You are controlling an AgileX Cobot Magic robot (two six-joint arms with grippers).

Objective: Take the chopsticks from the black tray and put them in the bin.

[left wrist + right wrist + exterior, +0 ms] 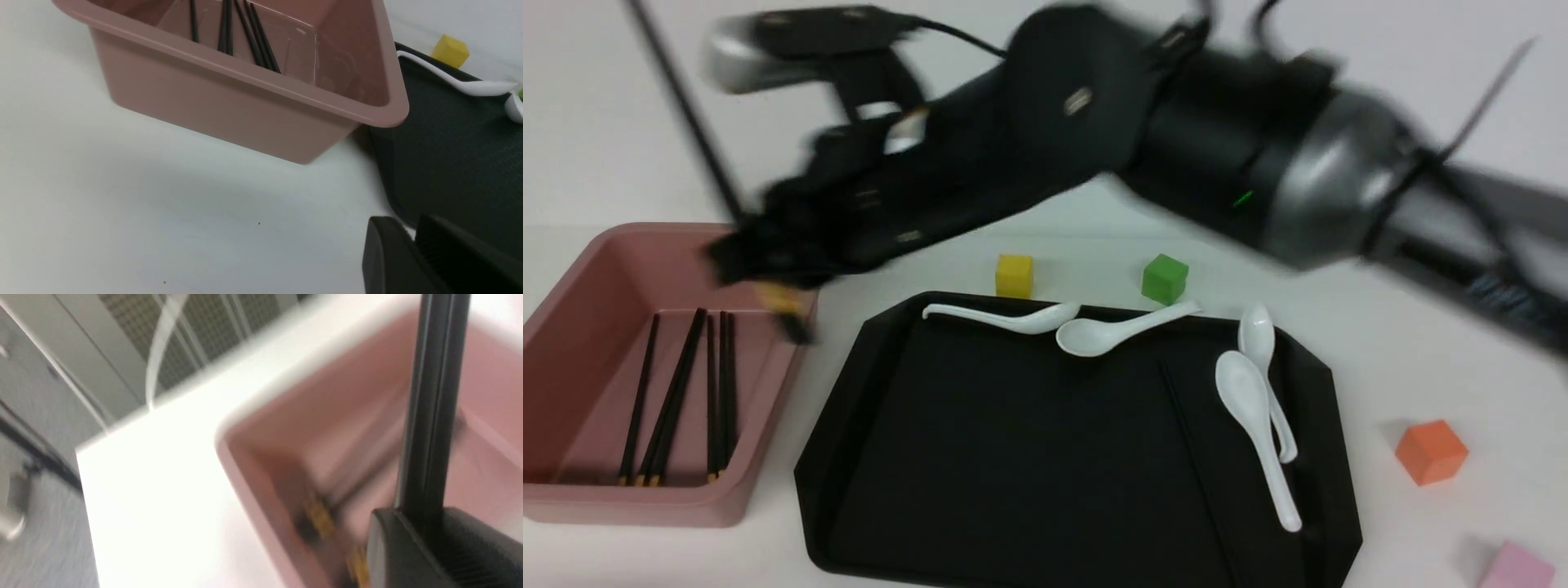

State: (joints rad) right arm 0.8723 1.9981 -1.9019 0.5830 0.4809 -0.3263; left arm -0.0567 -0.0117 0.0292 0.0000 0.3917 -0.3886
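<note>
Black tray (866, 457) is lying along the surface's (1421, 359) front edge. Right pincer (764, 265) is pinching two chopsticks (433, 396) above the bin (572, 310) at the left edge, other chopsticks (678, 392) lying inside; left pincer (412, 249) is hovering slightly open.

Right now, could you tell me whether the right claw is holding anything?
Shut on two chopsticks: in the right wrist view the right claw pinches two black sticks, with the bin behind them.

Four spoons (1262, 425) lie mid-surface (1421, 343). Yellow cube (1014, 275) and green cube (1164, 278) sit near the far edge. The orange cube (1431, 451) is toward the right edge and the pink cube (1515, 567) is at the near-right corner.
</note>
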